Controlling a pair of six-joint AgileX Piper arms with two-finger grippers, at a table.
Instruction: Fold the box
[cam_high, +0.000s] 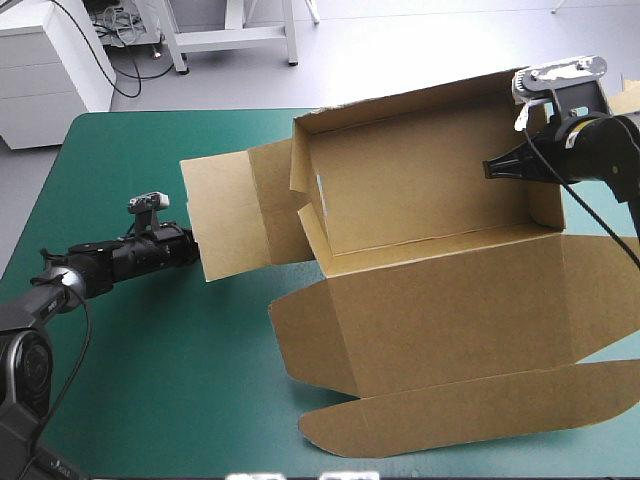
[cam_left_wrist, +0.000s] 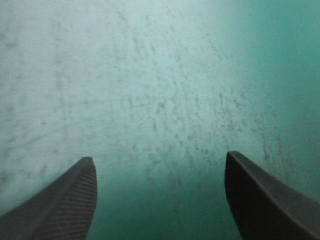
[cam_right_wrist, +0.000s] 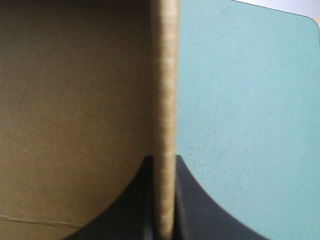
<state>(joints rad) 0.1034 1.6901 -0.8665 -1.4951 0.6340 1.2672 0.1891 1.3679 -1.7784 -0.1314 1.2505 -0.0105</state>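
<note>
The brown box (cam_high: 420, 200) stands as an open tray right of the table's middle, its lid (cam_high: 450, 320) lying flat toward the near edge. A side flap (cam_high: 225, 215) sticks out from its left end, tilted up. My right gripper (cam_high: 490, 167) is shut on the box's right wall; in the right wrist view the wall's edge (cam_right_wrist: 165, 90) runs between the gripper's (cam_right_wrist: 164, 200) fingers. My left gripper (cam_high: 197, 252) lies low at the flap's near left edge, its tips hidden by the flap. The left wrist view shows that gripper (cam_left_wrist: 160, 200) open before a close speckled surface.
The teal-green cover (cam_high: 150, 380) lies bare at the front left. The lid's long front flap (cam_high: 480, 410) reaches close to the table's near edge and runs off at the right. A bit of more board (cam_high: 630, 98) shows at the far right.
</note>
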